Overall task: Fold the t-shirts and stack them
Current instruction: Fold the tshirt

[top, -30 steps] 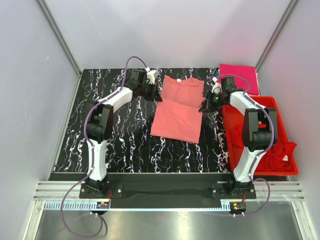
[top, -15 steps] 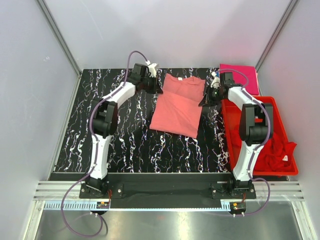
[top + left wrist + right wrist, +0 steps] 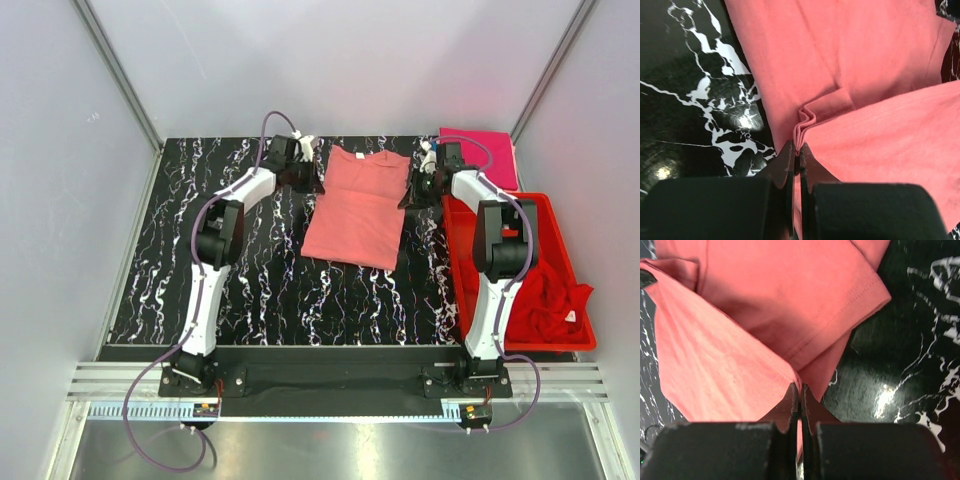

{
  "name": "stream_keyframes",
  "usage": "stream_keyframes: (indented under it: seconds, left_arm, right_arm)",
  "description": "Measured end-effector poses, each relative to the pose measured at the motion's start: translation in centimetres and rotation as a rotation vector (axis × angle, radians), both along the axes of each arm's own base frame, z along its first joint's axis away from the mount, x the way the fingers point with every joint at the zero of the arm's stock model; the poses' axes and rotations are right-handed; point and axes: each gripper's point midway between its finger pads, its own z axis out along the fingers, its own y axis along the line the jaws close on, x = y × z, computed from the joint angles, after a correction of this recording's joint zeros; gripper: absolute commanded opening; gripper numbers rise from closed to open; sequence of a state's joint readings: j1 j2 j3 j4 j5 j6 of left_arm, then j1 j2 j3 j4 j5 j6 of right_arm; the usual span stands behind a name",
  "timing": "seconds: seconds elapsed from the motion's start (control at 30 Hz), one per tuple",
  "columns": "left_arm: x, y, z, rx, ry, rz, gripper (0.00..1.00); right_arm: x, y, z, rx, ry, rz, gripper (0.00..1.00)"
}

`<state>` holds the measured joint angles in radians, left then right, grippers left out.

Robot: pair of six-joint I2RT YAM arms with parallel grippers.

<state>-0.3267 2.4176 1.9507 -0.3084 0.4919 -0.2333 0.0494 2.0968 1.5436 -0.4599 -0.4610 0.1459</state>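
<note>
As both arms reach far across the table [image 3: 250, 270], the left gripper [image 3: 796, 152] and right gripper [image 3: 799, 390] each pinch an edge of the salmon-pink t-shirt [image 3: 357, 205] lying between them.

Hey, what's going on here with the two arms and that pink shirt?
The two arms are part-way through folding the salmon-pink t-shirt on the table. The left gripper is shut on its left edge and the right gripper on its right edge, with one layer laid over another. A magenta t-shirt lies flat at the far right corner. Crumpled red cloth sits in the red bin.
</note>
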Motion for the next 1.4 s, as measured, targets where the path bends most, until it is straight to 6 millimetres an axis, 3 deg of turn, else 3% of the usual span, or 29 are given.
stream_keyframes:
  seconds: [0.13, 0.17, 0.23, 0.27, 0.37, 0.47, 0.57, 0.63, 0.7, 0.83, 0.9, 1.0, 1.07, 1.17, 1.3, 1.4]
  left_arm:
    - [0.6, 0.4, 0.2, -0.003, -0.011, 0.021, 0.00]
    - [0.6, 0.4, 0.2, -0.003, -0.012, 0.023, 0.07]
    - [0.8, 0.6, 0.2, 0.000, -0.015, 0.028, 0.31]
    - [0.8, 0.7, 0.2, 0.003, -0.017, 0.029, 0.53]
    - [1.0, 1.0, 0.1, 0.003, -0.017, 0.037, 0.62]
    - [0.7, 1.4, 0.1, 0.007, -0.015, 0.039, 0.67]
    - [-0.3, 2.0, 1.0, 0.019, -0.006, 0.046, 0.68]
    - [-1.2, 2.4, 2.7, 0.023, -0.021, 0.056, 0.69]
    - [-2.4, 2.8, 5.0, 0.017, -0.050, 0.073, 0.68]
    - [-5.7, 2.5, 9.0, -0.013, -0.102, 0.082, 0.67]
    - [-7.4, 1.7, 9.6, -0.018, -0.114, 0.070, 0.67]
    - [-10.3, 0.4, 7.8, -0.022, -0.079, 0.046, 0.63]
    - [-12.2, -0.1, 5.3, -0.009, -0.007, 0.042, 0.61]
    - [-13.8, 0.9, 1.8, 0.025, 0.094, 0.090, 0.63]
    - [-15.5, 3.1, -1.3, 0.086, 0.190, 0.184, 0.64]
    - [-15.6, 3.6, -1.1, 0.080, 0.202, 0.228, 0.64]
  right_arm:
    - [1.0, 0.1, 0.7, 0.004, -0.031, -0.003, 0.03]
    - [1.4, 0.1, 0.8, 0.005, -0.037, -0.003, 0.05]
    - [2.1, 0.1, 0.5, 0.006, -0.040, -0.005, 0.08]
    - [2.2, 0.1, 0.2, 0.006, -0.035, -0.007, 0.10]
    - [2.0, -0.2, -1.1, -0.013, 0.000, -0.022, 0.14]
    - [1.4, -1.1, -1.8, -0.057, 0.042, -0.061, 0.43]
    - [0.6, -2.2, -1.5, -0.115, 0.072, -0.104, 0.49]
    - [-0.1, -2.6, -0.1, -0.133, 0.082, -0.129, 0.55]
    - [-0.7, -2.6, 2.6, -0.127, 0.064, -0.144, 0.55]
    - [-2.2, -1.8, 8.1, -0.097, -0.022, -0.160, 0.48]
    - [-4.4, -0.9, 9.6, -0.070, -0.037, -0.149, 0.45]
    - [-8.1, 0.7, 9.0, -0.021, 0.000, -0.108, 0.42]
    - [-10.5, 1.8, 7.1, 0.009, 0.065, -0.072, 0.43]
    - [-13.6, 2.4, 3.9, 0.020, 0.178, -0.049, 0.48]
    - [-16.1, 2.2, 2.0, 0.012, 0.252, -0.054, 0.49]
    - [-16.7, 2.1, 2.3, 0.016, 0.244, -0.060, 0.48]
